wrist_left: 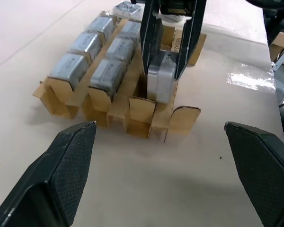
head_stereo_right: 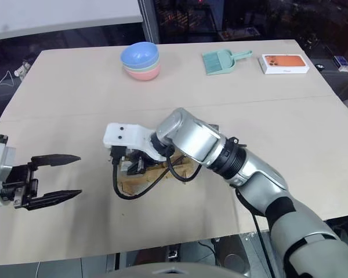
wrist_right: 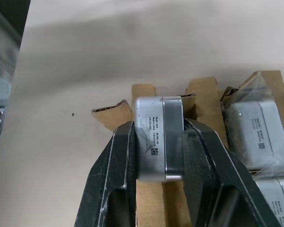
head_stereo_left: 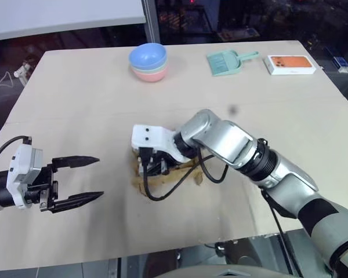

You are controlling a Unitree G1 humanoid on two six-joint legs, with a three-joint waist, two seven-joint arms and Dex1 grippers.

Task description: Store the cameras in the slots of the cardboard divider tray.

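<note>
- Left eye view: the right gripper [head_stereo_left: 152, 166] hangs over the cardboard divider tray [head_stereo_left: 140, 184] in the middle of the bench [head_stereo_left: 75, 110], with the arm and its cable covering most of the tray. The left gripper [head_stereo_left: 86, 179] waits well apart to the left, fingers spread wide and empty. The risk here is that the looped cable drags across the light cardboard and shifts it as the arm works.
- Right eye view: the same layout. The stacked bowls [head_stereo_right: 140, 61], teal dustpan [head_stereo_right: 223, 61] and phone box [head_stereo_right: 284, 63] sit far back, well clear, so they pose no hazard.
- Left wrist view: the right arm's fingers [wrist_left: 150, 42] clamp a camera [wrist_left: 161, 82] upright above the end slot of the nearest row. Other slots already hold wrapped cameras [wrist_left: 106, 75]. The tray's front walls look bent and uneven, so a slightly off-line descent could land the camera on a strip edge and crush or fold it rather than enter the slot.
- Right wrist view: the held camera sits between the two fingers [wrist_right: 114, 179], gripped on its flat faces and poised over the cardboard strips. I judge that letting go before it is seated would leave it tilted or tipped onto the bench, and that pushing down hard could slide the whole tray.
</note>
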